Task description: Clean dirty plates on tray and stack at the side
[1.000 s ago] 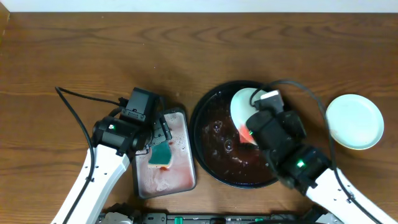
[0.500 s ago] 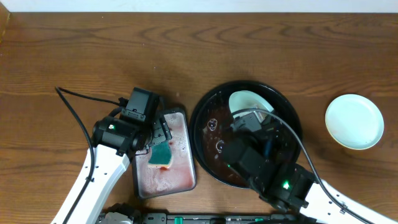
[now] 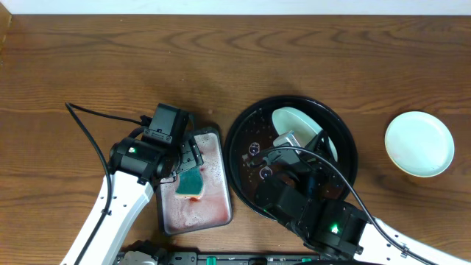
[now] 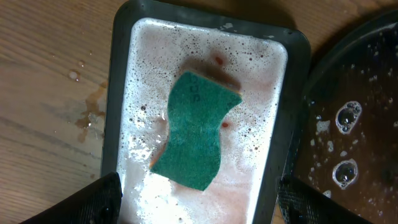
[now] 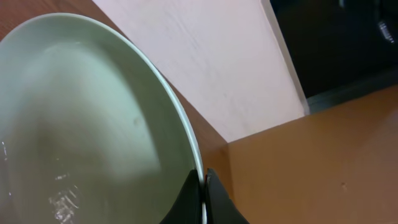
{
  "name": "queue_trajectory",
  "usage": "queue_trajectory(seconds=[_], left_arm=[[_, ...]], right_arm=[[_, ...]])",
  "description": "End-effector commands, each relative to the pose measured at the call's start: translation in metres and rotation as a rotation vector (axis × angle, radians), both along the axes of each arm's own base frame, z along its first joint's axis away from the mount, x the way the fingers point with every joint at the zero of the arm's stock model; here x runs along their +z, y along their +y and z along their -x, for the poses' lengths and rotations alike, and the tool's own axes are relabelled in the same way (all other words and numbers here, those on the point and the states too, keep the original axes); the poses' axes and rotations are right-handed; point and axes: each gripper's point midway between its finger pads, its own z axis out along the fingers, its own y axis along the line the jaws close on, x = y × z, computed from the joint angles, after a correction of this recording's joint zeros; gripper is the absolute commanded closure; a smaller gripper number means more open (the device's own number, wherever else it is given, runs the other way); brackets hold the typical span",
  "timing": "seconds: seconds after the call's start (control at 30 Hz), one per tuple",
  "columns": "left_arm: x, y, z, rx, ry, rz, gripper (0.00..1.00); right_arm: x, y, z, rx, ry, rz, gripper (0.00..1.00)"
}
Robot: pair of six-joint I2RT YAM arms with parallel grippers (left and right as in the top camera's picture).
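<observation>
The round black tray holds soapy dark water; its edge also shows in the left wrist view. My right gripper is shut on the rim of a pale mint-white plate and holds it tilted above the tray. In the right wrist view the fingers pinch the rim of this plate. A second mint-white plate lies on the table at the right. The pale yellow plate is out of view. My left gripper is open and empty above a green sponge.
The sponge lies in foamy pinkish water in a small rectangular dark-rimmed tray, which also shows in the overhead view, just left of the black tray. My right arm covers the black tray's front half. A cable trails left.
My right arm has swung toward the table's front and left over the black tray, keeping hold of the plate. The left arm and the sponge have not moved.
</observation>
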Motion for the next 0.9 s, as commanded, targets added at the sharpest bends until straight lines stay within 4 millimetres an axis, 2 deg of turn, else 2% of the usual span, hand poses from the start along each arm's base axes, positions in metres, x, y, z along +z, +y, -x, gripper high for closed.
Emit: queue_trajectory(seconds=[0.0, 0.23, 0.63, 0.87], left_arm=[[0.003, 0.001, -0.002, 0.000, -0.010, -0.003, 0.20], [0.003, 0.001, -0.002, 0.000, -0.010, -0.003, 0.19], [0.003, 0.001, -0.002, 0.000, -0.010, -0.003, 0.19], [0.003, 0.001, -0.002, 0.000, -0.010, -0.003, 0.19]], right_arm=[[0.014, -0.002, 0.002, -0.017, -0.044, 0.000, 0.99], [0.020, 0.003, 0.000, -0.019, -0.076, -0.069, 0.99], [0.020, 0.003, -0.001, -0.019, -0.070, -0.056, 0.99], [0.019, -0.009, -0.007, -0.062, -0.069, -0.052, 0.99]])
